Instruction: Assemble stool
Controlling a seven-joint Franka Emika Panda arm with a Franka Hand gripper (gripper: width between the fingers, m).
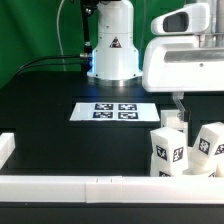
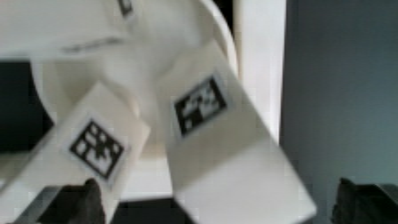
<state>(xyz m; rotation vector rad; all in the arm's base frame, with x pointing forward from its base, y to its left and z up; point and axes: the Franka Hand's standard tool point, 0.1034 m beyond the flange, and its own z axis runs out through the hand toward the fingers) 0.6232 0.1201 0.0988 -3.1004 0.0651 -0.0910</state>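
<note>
Three tagged stool legs (image 1: 186, 148) I'm seeing clustered on the black tabletop (image 1: 60, 140) against the white border rail (image 1: 90, 188), gripper (image 1: 178, 108) hovering above them, jaws standing apart, marker board (image 1: 110, 112) lying nearby.

I'm seeing smooth, matt white plastic on the stool legs (image 1: 190, 145), flat printed black-and-white tags (image 2: 199, 102) on them, a matt black table (image 1: 60, 135) and a paper-flat white marker board (image 1: 112, 111)

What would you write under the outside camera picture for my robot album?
Robot gripper hangs over white tagged stool legs by the border rail, marker board flat on the black table.
</note>
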